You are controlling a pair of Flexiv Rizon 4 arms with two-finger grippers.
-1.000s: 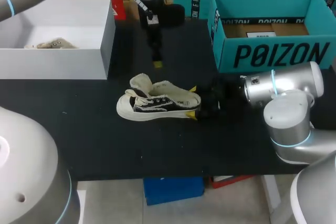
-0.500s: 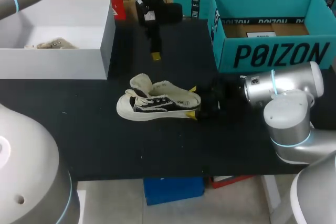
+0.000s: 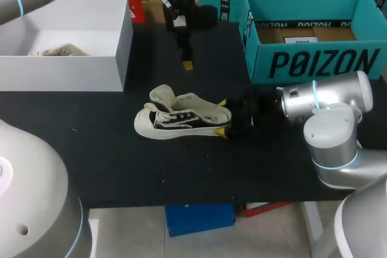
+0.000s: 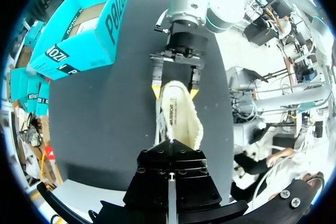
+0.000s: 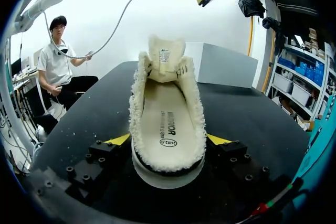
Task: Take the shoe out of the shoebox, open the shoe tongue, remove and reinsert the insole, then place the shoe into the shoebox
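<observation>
Here's the shoe (image 3: 181,119), out of its box and standing upright on the dark worktop (image 3: 121,167), toe toward the left arm's side, heel toward the right. The right arm (image 3: 326,98) has it by the heel: its jaws are clamped on the shoe, one yellow tip pressed to each side of the heel, and the right wrist view looks straight down the fleecy opening. The tongue (image 5: 167,59) is pulled up and forward, so that step looks done. The insole (image 5: 168,121) sits flat inside, printed side up. Has it already been out and back, or is it waiting to be lifted? That can't be told from here. Up behind the shoe hangs the left arm (image 3: 175,4), well apart from it and above the worktop, its jaws together on nothing, pointing down behind the shoe's middle. The teal shoebox (image 3: 314,61) stands open at the far right, with no shoe showing in it, so the last placement is clearly left to do. A white box (image 3: 66,77) sits at the far left with something pale lying in it, too small to name. My read: first two steps done, the insole work unsettled, boxing to come.
</observation>
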